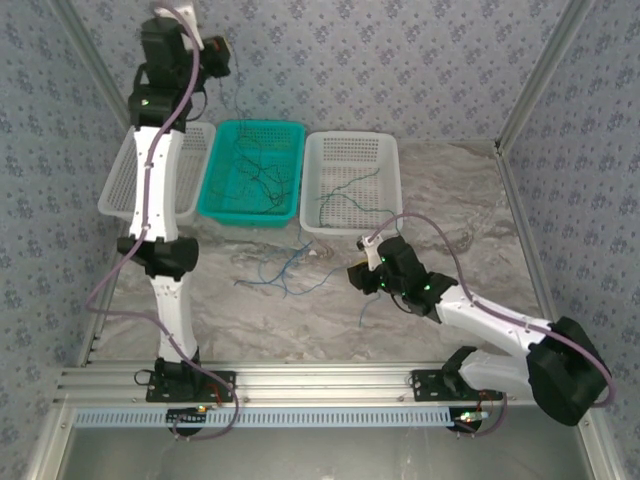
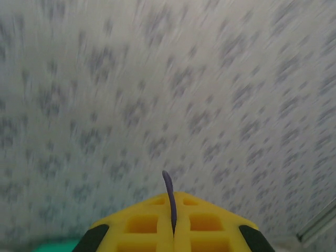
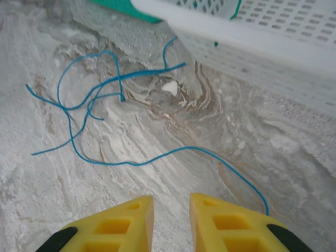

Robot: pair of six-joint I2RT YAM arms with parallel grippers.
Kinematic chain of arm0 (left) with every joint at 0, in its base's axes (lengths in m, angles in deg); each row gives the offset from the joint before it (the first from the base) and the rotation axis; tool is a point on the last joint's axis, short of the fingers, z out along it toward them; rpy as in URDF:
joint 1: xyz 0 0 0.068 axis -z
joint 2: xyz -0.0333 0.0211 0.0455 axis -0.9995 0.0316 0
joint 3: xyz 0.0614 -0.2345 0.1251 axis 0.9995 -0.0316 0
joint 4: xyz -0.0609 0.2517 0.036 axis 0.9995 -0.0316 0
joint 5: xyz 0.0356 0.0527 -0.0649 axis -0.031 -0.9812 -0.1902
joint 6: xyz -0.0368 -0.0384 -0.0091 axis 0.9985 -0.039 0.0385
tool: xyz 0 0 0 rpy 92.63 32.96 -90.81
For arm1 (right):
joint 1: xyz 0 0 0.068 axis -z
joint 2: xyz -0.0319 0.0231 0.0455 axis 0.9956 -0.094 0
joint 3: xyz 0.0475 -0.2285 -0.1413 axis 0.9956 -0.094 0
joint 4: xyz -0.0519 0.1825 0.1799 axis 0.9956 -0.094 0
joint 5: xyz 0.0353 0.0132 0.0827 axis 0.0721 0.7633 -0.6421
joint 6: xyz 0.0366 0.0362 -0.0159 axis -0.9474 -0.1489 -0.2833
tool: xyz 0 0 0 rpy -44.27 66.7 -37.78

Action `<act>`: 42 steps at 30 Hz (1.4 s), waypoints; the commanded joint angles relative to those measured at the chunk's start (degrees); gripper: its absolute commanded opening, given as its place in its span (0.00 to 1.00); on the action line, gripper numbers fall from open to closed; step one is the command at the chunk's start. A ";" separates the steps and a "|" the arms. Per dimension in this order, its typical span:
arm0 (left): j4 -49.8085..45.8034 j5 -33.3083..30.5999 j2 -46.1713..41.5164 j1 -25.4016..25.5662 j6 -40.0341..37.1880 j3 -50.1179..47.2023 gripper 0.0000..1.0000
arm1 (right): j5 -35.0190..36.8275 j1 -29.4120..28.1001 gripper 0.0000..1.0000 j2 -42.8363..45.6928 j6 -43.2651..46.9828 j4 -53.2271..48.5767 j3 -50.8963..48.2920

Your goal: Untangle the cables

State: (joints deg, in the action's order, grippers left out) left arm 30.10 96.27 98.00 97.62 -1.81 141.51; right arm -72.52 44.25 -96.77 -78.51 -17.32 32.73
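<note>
My left gripper [image 1: 218,55] is raised high at the back left. Its yellow fingers [image 2: 142,220] are shut on a dark purple cable [image 2: 168,189] whose end sticks up between them. A thin strand [image 1: 238,100] hangs from it toward the teal basket [image 1: 218,205], which holds a tangle of dark and green cables [image 1: 258,172]. Loose blue cables [image 1: 285,265] lie on the marble table in front of the baskets. My right gripper [image 1: 357,272] hovers low just right of them, open with nothing between its fingers [image 3: 170,203]. One blue cable [image 3: 121,86] curls ahead of it.
A white basket [image 1: 390,200] right of the teal one holds a few thin cables [image 1: 345,190], and its wall [image 3: 273,58] is close on the right in the right wrist view. Another white basket [image 1: 118,185] sits at the left, under the left arm. Patterned walls enclose the table.
</note>
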 commanded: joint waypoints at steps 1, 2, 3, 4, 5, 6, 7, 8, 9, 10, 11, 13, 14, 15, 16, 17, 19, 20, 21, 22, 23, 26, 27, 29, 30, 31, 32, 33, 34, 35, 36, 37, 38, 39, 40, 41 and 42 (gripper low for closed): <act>-8.69 1.96 1.40 1.08 1.68 0.97 0.00 | 2.45 0.10 0.26 2.83 -0.61 -2.97 0.05; -9.59 1.68 1.94 1.12 1.83 0.59 0.00 | 2.67 0.18 0.26 3.24 -0.53 -3.18 0.07; -10.49 1.32 2.31 1.12 2.07 -0.11 0.00 | 2.95 0.33 0.27 3.68 -0.61 -3.37 -0.04; -11.16 0.68 2.45 1.21 2.20 -1.06 0.00 | 2.95 0.29 0.27 3.95 -0.74 -3.58 -0.06; -11.39 -0.07 2.37 1.20 2.36 -2.39 0.04 | 2.95 0.38 0.27 4.23 -0.85 -3.58 -0.02; -11.53 -0.56 2.22 1.21 2.39 -3.93 0.15 | 2.93 0.37 0.27 4.43 -1.04 -3.54 -0.14; -11.64 -1.07 1.98 1.20 2.35 -5.33 0.28 | 2.96 0.41 0.27 4.61 -1.21 -3.40 -0.13; -11.69 -1.21 1.63 1.22 2.42 -6.46 0.40 | 2.94 0.41 0.27 4.76 -1.27 -3.45 -0.13; -11.42 -1.22 1.21 1.21 2.49 -7.68 0.51 | 2.96 0.39 0.27 4.89 -1.31 -3.38 -0.12; -10.69 -1.20 0.36 1.20 2.47 -9.18 0.60 | 2.99 0.39 0.27 5.02 -1.39 -3.50 -0.01; -9.79 -1.17 -0.64 1.24 2.47 -10.71 0.64 | 3.10 0.37 0.27 5.24 -1.40 -3.57 0.07; -7.03 -1.14 -3.65 1.29 2.47 -14.76 0.75 | 3.29 0.46 0.28 5.66 -1.37 -3.97 0.34; -5.85 -1.13 -5.28 1.30 2.39 -16.70 0.76 | 3.38 0.46 0.28 5.85 -1.38 -4.17 0.49; -4.24 -1.13 -7.21 1.29 2.23 -19.24 0.77 | 3.52 0.46 0.28 6.08 -1.33 -4.39 0.75; -2.20 -1.11 -9.90 1.29 2.02 -22.61 0.78 | 3.58 0.53 0.28 6.33 -1.38 -4.54 0.99; -0.05 -1.13 -12.60 1.39 1.95 -25.97 0.78 | 3.66 0.56 0.28 6.53 -1.40 -4.66 1.16; 8.65 -0.25 -20.62 1.47 2.61 -37.69 0.78 | 3.64 0.63 0.30 6.99 -1.71 -4.76 1.81; 12.90 0.44 -24.93 1.62 3.16 -43.36 0.78 | 3.56 0.64 0.31 7.05 -1.75 -4.70 2.12; 17.99 1.08 -29.82 1.87 3.85 -50.41 0.78 | 3.39 0.63 0.32 7.14 -1.75 -4.81 2.55; 22.30 1.33 -34.48 2.26 4.62 -57.50 0.78 | 3.29 0.71 0.33 7.16 -1.67 -4.88 2.97; 25.11 1.31 -38.54 2.70 5.18 -62.40 0.78 | 3.23 0.68 0.34 7.02 -1.58 -4.95 3.35; 29.90 -0.90 -50.18 6.30 6.60 -77.61 0.79 | 2.64 0.66 0.34 6.45 -1.57 -4.70 4.07; 30.46 -2.67 -53.72 8.56 6.44 -82.51 0.79 | 2.24 0.64 0.36 5.93 -1.73 -4.43 4.12; 31.29 -6.16 -59.24 13.38 6.80 -90.96 0.79 | 1.69 0.58 0.36 4.81 -2.29 -3.58 4.47; 31.35 -7.87 -61.40 16.08 7.33 -95.10 0.79 | 1.24 0.55 0.36 4.14 -2.60 -2.99 4.65; 31.13 -9.62 -63.35 18.60 8.20 -99.16 0.79 | 0.98 0.54 0.37 3.29 -2.87 -2.50 5.09; 30.73 -11.34 -64.57 20.61 9.19 -102.47 0.80 | 0.75 0.57 0.39 2.71 -3.07 -2.23 5.51; 30.06 -12.90 -65.66 22.58 10.83 -105.91 0.79 | 0.56 0.47 0.40 2.09 -3.22 -2.09 6.03; 29.49 -14.13 -66.37 24.05 12.56 -109.36 0.79 | 0.35 0.53 0.42 1.49 -3.31 -1.94 6.51; 29.40 -14.75 -66.74 24.91 13.79 -112.32 0.79 | 0.04 0.46 0.45 1.16 -3.34 -1.81 6.86; 29.32 -15.22 -66.95 25.66 15.17 -115.35 0.79 | -0.62 0.42 0.48 0.84 -3.25 -1.55 7.17; 29.27 -15.42 -67.06 25.81 16.42 -118.13 0.79 | -1.28 0.30 0.52 0.69 -3.10 -1.03 7.19; 29.31 -15.69 -67.05 25.79 16.97 -120.16 0.79 | -2.08 0.28 0.56 0.68 -2.99 -0.39 7.00; 29.35 -16.45 -66.94 25.81 17.02 -121.96 0.79 | -2.79 0.28 0.60 0.68 -2.85 0.18 6.89; 29.30 -17.24 -66.59 25.68 16.52 -123.26 0.79 | -3.39 0.28 0.62 0.61 -2.90 0.62 6.85; 29.50 -17.73 -66.03 25.38 15.51 -124.03 0.79 | -3.73 0.28 0.63 0.49 -2.97 0.80 6.84; 29.47 -17.87 -64.75 24.84 14.39 -124.52 0.79 | -3.95 0.28 0.65 0.21 -3.07 0.81 7.07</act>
State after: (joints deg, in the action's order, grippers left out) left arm 57.31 81.95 33.02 123.00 12.40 16.70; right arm -74.18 44.62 -96.16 -81.40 -18.46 37.93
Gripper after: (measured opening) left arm 0.793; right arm 0.640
